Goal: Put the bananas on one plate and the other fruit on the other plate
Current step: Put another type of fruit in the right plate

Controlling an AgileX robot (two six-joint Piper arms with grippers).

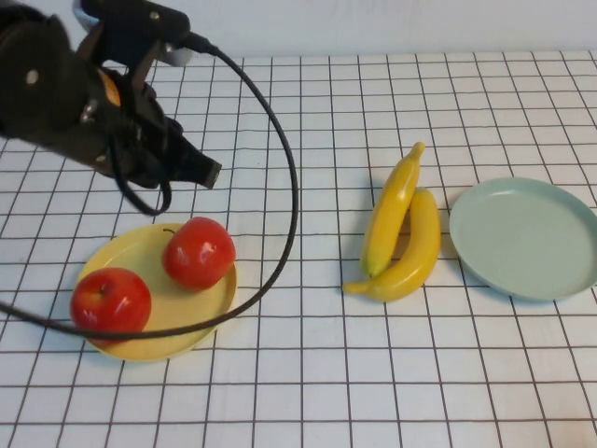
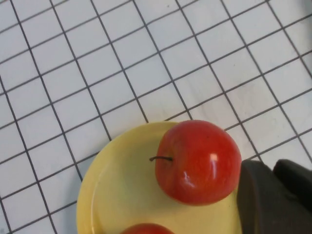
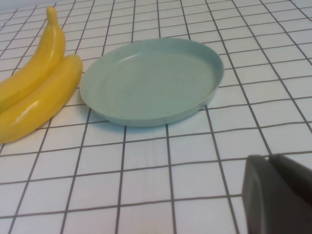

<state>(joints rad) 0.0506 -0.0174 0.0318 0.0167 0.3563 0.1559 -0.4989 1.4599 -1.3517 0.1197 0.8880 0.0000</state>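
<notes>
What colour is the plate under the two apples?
Pale yellow plate; the high view shows it best.

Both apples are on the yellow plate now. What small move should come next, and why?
Probably the right claw, shut and low beside the blue-green plate, should open and move toward the bananas. They lie together on the table, just left of that plate, which holds nothing. The apples rest on the yellow plate, and the left claw, shut, is above them holding nothing.
</notes>
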